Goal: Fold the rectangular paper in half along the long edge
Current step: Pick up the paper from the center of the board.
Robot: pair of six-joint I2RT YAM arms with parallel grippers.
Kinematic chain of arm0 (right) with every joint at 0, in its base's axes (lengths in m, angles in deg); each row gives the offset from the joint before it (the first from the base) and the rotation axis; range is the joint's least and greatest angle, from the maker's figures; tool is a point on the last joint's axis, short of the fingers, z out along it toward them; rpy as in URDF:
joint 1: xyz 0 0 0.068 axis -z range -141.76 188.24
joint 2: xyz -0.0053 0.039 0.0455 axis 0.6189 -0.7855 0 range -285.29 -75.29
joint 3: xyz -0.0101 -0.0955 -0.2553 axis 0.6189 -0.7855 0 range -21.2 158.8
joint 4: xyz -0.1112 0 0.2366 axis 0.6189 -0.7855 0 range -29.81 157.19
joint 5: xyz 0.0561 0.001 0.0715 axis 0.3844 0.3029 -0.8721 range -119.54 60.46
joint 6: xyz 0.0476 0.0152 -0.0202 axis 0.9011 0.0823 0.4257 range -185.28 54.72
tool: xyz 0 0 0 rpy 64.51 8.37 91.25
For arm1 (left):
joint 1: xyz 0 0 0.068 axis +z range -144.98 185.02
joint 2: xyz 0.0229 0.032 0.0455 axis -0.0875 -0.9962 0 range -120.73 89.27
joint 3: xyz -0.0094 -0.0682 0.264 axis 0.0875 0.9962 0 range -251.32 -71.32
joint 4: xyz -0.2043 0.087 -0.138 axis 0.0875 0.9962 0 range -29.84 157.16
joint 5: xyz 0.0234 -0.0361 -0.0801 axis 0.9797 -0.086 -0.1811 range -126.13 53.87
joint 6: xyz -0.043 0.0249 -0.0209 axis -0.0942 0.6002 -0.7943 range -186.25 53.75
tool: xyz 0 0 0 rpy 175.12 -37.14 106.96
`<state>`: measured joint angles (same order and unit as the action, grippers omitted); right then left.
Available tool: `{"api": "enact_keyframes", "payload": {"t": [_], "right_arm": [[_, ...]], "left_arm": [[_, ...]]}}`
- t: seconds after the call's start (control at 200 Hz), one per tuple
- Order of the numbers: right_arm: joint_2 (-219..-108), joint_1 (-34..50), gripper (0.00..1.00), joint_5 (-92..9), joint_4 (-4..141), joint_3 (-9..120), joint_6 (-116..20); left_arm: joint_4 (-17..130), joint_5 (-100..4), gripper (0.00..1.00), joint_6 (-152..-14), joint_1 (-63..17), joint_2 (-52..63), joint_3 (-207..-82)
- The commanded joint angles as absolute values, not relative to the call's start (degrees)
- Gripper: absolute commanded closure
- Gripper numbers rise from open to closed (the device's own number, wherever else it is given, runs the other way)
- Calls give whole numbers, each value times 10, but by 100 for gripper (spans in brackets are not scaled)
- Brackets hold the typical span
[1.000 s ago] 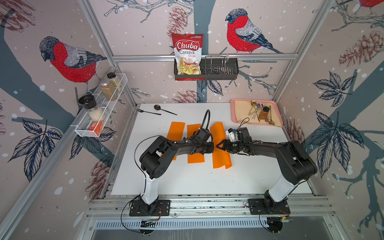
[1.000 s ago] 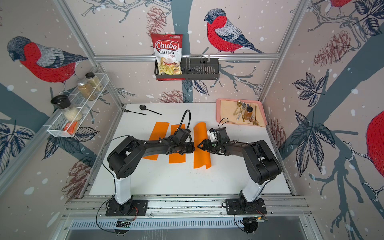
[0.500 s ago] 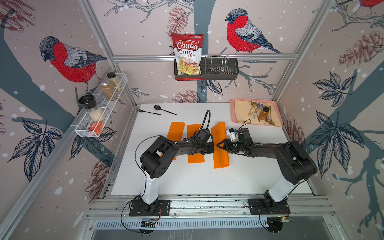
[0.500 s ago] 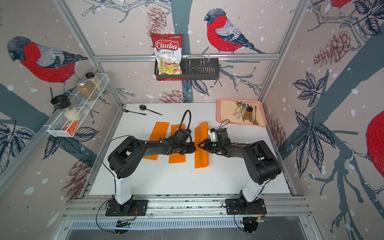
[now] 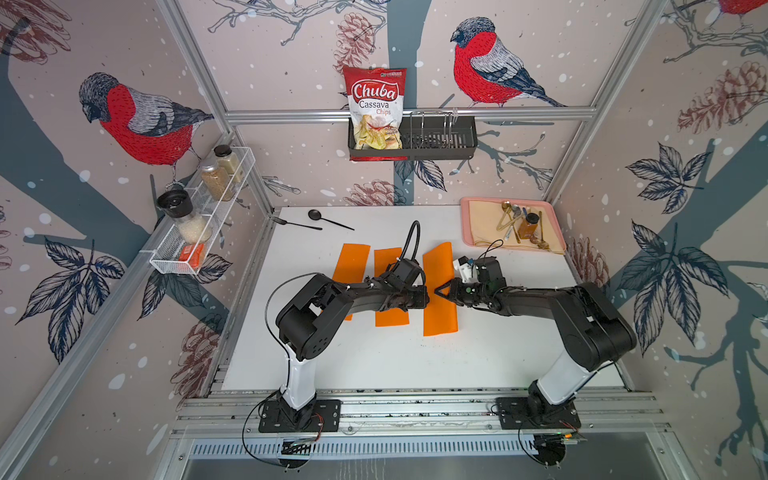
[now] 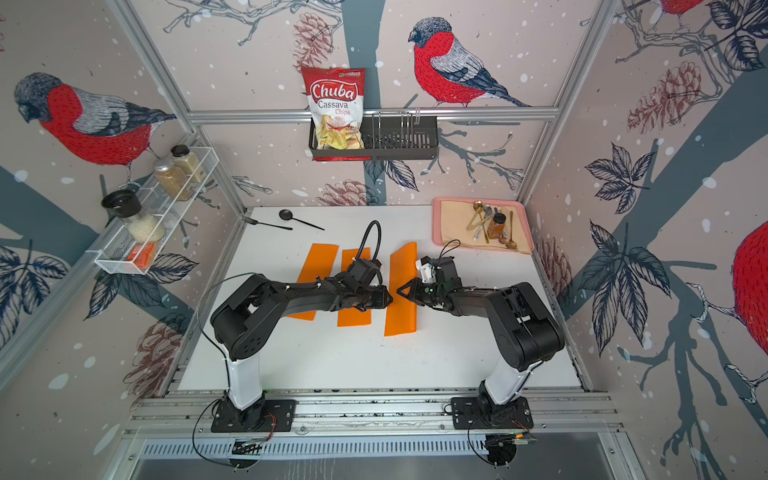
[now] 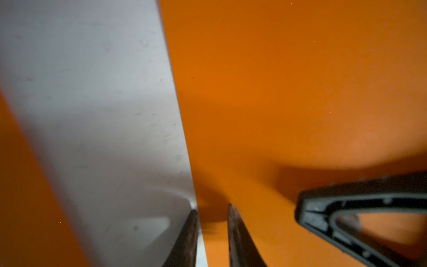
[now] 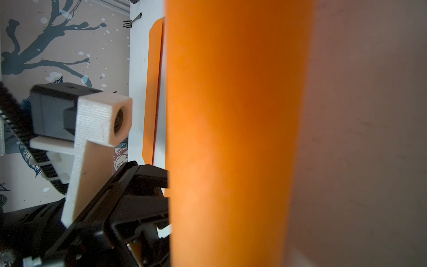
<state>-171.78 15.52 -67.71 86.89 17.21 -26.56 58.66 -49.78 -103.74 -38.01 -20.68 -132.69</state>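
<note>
**Both grippers nose to nose over the rightmost orange sheet**

So the rectangular paper (image 5: 440,316) is lying on the white table (image 5: 498,353), just right of another orange strip (image 5: 388,318). The left gripper (image 5: 427,294) sits at the paper's left long edge, about halfway along. In the left wrist view its fingertips (image 7: 238,233) stand slightly apart, with orange showing in the gap. The right gripper (image 5: 438,289) points in from the opposite side, nearly touching the left one. It's partly shut, and orange paper fills its wrist view.
</note>
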Motion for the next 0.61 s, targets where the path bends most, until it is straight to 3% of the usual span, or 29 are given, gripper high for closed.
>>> {"api": "enact_keyframes", "payload": {"t": [0.0,0.28,0.6], "right_arm": [[-1705,158,73,-697,887,171,-263],[-1649,158,74,-730,866,177,-254],[-1507,139,70,-809,820,234,-219]], "left_arm": [[619,-483,70,-1041,-382,-185,-1317],[634,-439,66,-1038,-374,-84,-1306],[632,-391,65,-999,-304,198,-1255]]}}
